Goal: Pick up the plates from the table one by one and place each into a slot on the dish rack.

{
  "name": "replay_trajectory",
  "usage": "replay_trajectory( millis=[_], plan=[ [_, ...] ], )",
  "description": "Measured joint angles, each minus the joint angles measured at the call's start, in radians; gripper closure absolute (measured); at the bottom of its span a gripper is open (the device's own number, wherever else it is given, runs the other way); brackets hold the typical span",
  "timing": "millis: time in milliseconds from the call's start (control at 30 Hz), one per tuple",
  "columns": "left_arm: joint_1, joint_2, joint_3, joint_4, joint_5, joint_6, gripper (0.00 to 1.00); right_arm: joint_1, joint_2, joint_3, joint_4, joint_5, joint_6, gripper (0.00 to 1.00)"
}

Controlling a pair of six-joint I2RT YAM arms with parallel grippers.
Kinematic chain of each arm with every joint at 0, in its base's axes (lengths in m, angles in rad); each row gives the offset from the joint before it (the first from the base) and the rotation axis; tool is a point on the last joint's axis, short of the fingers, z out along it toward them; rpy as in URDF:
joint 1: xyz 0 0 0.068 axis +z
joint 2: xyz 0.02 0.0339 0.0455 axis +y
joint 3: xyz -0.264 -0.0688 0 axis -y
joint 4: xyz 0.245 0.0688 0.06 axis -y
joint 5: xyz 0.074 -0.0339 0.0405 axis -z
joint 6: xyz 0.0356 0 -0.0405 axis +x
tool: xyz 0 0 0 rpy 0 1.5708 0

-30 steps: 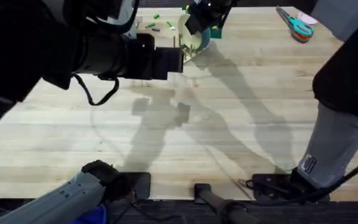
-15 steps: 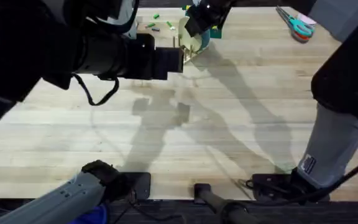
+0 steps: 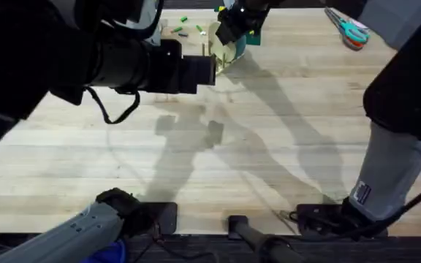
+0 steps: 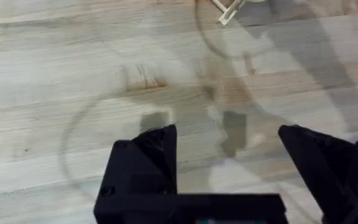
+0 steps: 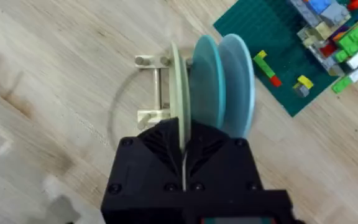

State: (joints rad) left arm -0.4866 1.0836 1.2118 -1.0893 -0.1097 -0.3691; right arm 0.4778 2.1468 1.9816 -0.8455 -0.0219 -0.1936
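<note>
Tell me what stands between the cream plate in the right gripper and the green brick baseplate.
In the right wrist view, two teal plates stand upright in the dish rack between the cream plate, held by the right gripper, and the green baseplate.

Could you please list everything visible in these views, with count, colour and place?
plates: three, one cream and two teal, standing on edge in the rack
dish rack: one, pale wood, far middle of the table
table: one, light wood planks
green baseplate: one, carrying coloured bricks, beside the rack
loose green bricks: a few, far edge, left of the rack
scissors: one, teal and orange handles, far right
left gripper: black, open, over bare wood
right gripper: black, shut on the cream plate's rim
</note>
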Motion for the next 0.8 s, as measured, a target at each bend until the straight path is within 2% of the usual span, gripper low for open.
replay_trajectory(
  millis=[267,433,800],
  plan=[
    [0.0,0.0,0.0,0.0,0.0,0.0,0.007,0.0,0.0,0.0,0.0,0.0,0.0,0.961],
    [0.0,0.0,0.0,0.0,0.0,0.0,0.007,0.0,0.0,0.0,0.0,-0.001,0.004,0.856],
    [0.0,0.0,0.0,0.0,0.0,0.0,0.007,0.0,0.0,0.0,0.0,-0.001,0.004,0.849]
  ],
)
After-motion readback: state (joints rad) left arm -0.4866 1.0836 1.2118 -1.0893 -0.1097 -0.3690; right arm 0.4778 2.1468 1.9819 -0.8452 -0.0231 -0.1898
